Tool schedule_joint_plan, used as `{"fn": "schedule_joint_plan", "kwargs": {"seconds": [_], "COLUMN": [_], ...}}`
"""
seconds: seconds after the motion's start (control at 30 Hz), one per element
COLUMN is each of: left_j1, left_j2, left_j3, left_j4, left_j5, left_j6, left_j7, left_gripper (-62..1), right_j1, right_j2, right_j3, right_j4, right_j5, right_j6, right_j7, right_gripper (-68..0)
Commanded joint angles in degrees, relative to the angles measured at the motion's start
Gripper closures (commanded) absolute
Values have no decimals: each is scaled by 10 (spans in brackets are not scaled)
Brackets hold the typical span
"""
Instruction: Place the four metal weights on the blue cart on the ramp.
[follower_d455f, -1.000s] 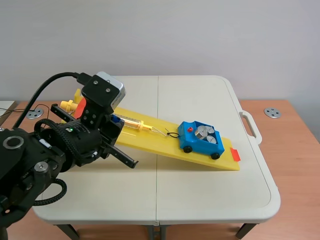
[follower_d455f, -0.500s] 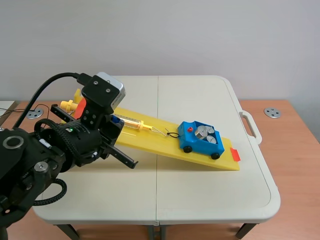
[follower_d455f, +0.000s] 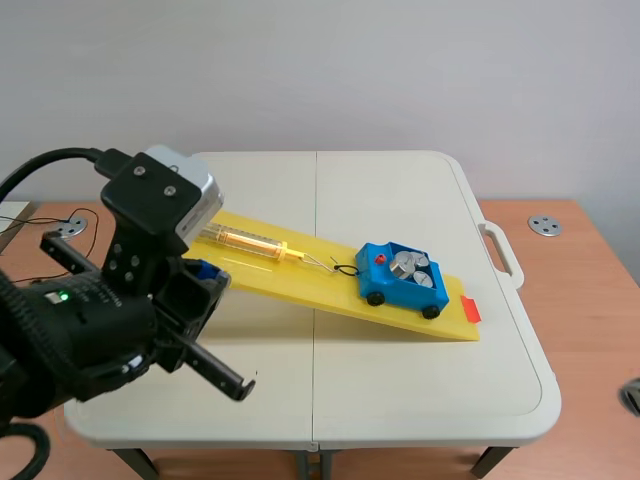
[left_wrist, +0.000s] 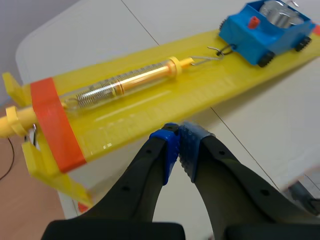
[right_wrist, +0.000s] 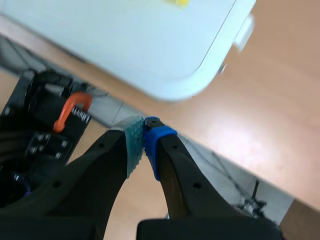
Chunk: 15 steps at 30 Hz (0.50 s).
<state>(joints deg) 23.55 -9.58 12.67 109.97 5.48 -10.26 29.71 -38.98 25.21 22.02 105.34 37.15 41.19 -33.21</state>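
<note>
The right gripper (right_wrist: 143, 127) is hanging off the table (right_wrist: 150, 45); the left gripper (left_wrist: 179, 137) is hovering by the ramp (left_wrist: 125, 117), both pinched shut, empty. At its 1 o'clock the blue cart (left_wrist: 260, 36) is holding the metal weights (left_wrist: 279, 12). Loading is looking done; next, backing away.

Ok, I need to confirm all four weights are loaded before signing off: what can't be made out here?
- Scene view: the metal weights sit small and overlapping inside the blue cart; four cannot be confirmed.
- Left wrist view: the picture edge cuts off the cart's load.
- Scene view: the left arm hides the yellow ramp's raised end.
- Right wrist view: cart not shown.
</note>
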Motion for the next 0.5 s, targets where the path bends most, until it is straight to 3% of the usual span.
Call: {"fn": "schedule_joint_plan", "kwargs": {"seconds": [0.0,0.13,0.27,0.33,0.43,0.47], "left_j1": [42,99,141,156,163,163], "left_j2": [-8,-8,-8,-8,-8,-8], "left_j3": [-15,-15,-15,-15,-15,-15], "left_j4": [82,119,150,157,157,157], "left_j5": [-28,-28,-30,-30,-29,-29], "left_j6": [16,16,16,16,24,33], "left_j7": [-37,-29,-34,-52,-68,-70], "left_gripper": [-92,-229,-511,-605,-623,-623], "right_j1": [29,70,106,116,121,122], "right_j2": [17,2,-25,-37,-41,-41], "right_j3": [28,28,28,28,27,27], "right_j4": [49,49,49,49,49,49], "right_j5": [48,60,75,81,86,86], "right_j6": [15,15,15,15,15,15], "right_j7": [55,56,58,63,83,87], "right_gripper": [-91,-279,-451,-540,-667,-661]}}
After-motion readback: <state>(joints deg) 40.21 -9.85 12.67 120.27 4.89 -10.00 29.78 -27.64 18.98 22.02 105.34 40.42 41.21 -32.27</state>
